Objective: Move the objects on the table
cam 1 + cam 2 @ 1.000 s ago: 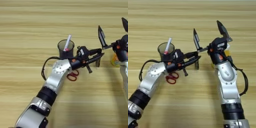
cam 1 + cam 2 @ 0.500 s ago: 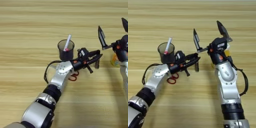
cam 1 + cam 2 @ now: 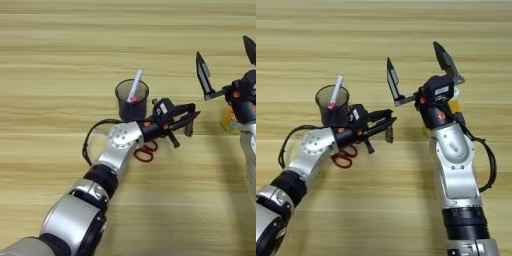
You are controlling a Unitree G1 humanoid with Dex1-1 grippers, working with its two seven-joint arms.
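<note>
Left arm (image 3: 112, 155): enters from the near left corner and reaches right across the table (image 3: 60, 55); compared with one second ago its upper section lies higher in the picture and farther from the near edge, so the elbow has swung while the hand end has barely shifted.

Red-handled scissors (image 3: 343, 157): flat on the table under the left forearm; position unchanged.

Left gripper (image 3: 186, 114): at mid-table, pointing right; setting narrow, the two black fingers lying close together with only a slit between them; same setting as half a second ago.

Marker pen (image 3: 389, 134): a short dark upright stub just below the left fingertips is judged to be this item; whether it is clamped or merely beside the fingers cannot be told; it has kept its place relative to the gripper.

Orange drink bottle (image 3: 231, 120): at the right, mostly hidden behind the right wrist; only a patch of orange shows; not displaced.

Pen cup (image 3: 132, 100): upright just beyond the left wrist, with one white pen (image 3: 134, 86) leaning in it; unchanged.

Right gripper (image 3: 418, 70): farthest item, raised above the table beyond the bottle; setting wide, fingers spread far apart and holding nothing; no movement over the last second.

Assessment: the only change is a repositioning of the left arm; no object has been relocated; the bottle remains unhandled, with the wide right gripper nearest to it.
</note>
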